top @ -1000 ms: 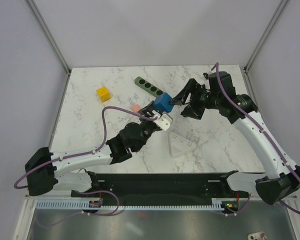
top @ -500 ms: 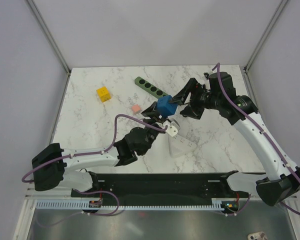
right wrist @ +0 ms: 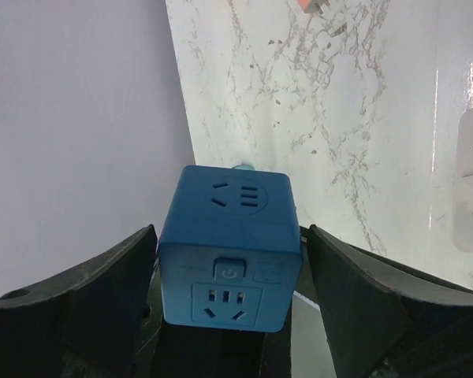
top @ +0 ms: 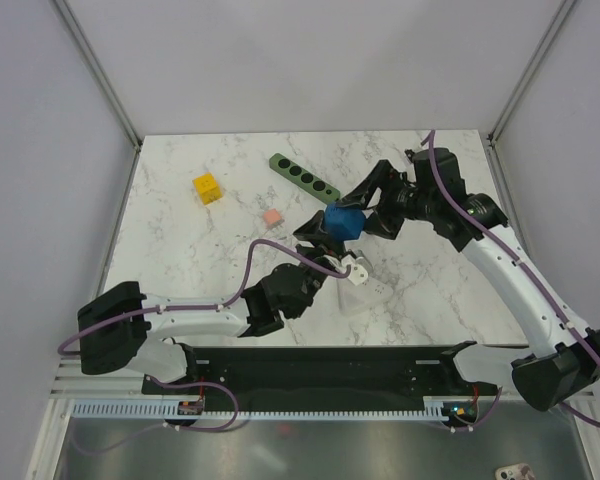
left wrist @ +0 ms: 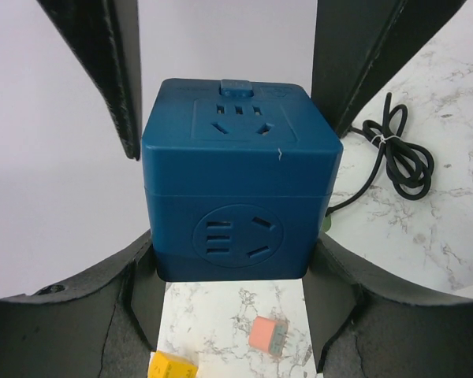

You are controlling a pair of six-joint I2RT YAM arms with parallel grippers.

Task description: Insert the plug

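Right gripper (top: 360, 207) is closing on the blue cube adapter (top: 343, 220) from the far side. The left gripper holds the adapter in the air above the marble-patterned table (top: 180, 250), between the green power strip (top: 304, 176) and the white triangular socket block (top: 367, 292). The left gripper (top: 330, 238) sits at the adapter's near side. From above, the strip is a long bar with a row of round sockets, and a yellow cube (top: 207, 187) and a small pink block (top: 272, 216) lie to its left. The left wrist view shows the adapter's finish, which the top view cannot: smooth matte plastic with rounded edges and a seam round the middle. Its upper face has slot openings and a small raised tab, and the side facing the camera has a ring-framed set of slots. The left gripper's own black fingers (left wrist: 94, 323) meet the lower side faces. The other arm's fingers stand at the upper corners. A coiled black cable (left wrist: 400, 161) lies on the table behind. The right wrist view shows other faces: a power-symbol button above a group of slots, and a round-framed outlet on the face above it. There the adapter sits between broad dark fingers (right wrist: 79, 299) over the glossy tabletop.
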